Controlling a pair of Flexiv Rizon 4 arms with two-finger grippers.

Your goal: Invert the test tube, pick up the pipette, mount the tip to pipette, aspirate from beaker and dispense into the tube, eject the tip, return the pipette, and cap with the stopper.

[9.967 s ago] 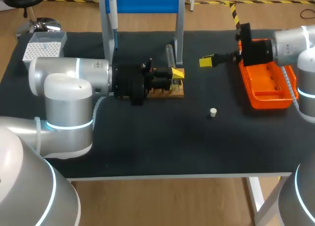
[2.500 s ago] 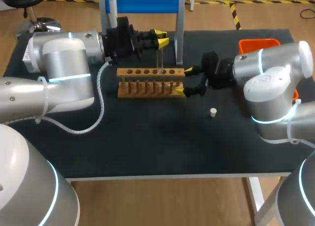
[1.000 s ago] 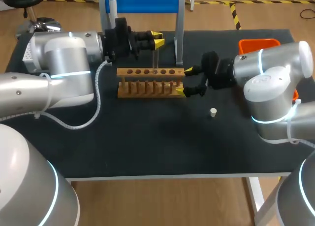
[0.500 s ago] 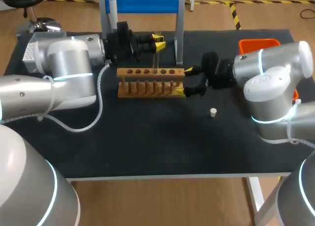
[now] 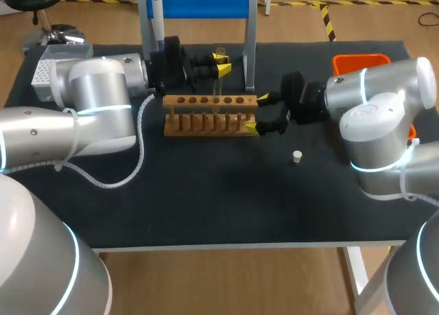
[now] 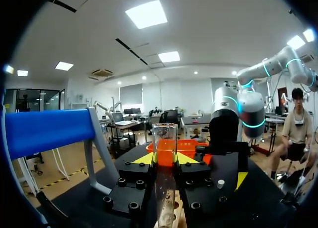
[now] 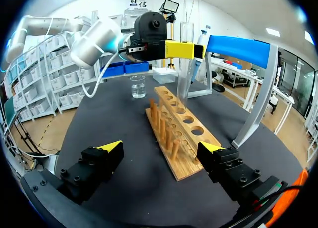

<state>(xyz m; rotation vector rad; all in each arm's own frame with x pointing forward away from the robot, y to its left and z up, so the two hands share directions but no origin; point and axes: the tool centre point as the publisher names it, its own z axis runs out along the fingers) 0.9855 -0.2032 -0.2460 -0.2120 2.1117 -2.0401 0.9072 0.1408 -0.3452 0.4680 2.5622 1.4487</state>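
Observation:
A clear test tube [image 5: 219, 78] stands upright over the wooden rack [image 5: 206, 121], mouth up, its lower end at one of the rack's holes. My left gripper [image 5: 220, 62] is shut on the tube's upper part; in the left wrist view the tube [image 6: 165, 138] rises between the yellow fingertips [image 6: 142, 159]. My right gripper [image 5: 260, 113] is open, its fingers either side of the rack's right end [image 7: 185, 164]. From the right wrist I see the tube [image 7: 183, 64] and the beaker [image 7: 138, 86] beyond the rack. The pipette [image 5: 157, 20] hangs on the blue stand. A white stopper [image 5: 297, 156] lies on the mat.
The blue-topped stand [image 5: 204, 3] rises just behind the rack. A white tip box [image 5: 56, 65] sits at the back left and an orange tray [image 5: 359, 58] at the back right behind my right arm.
My left gripper has sunk a little and turned at the wrist with the tube in it, bringing the tube down onto the rack. The right arm has come down to the rack's right end.

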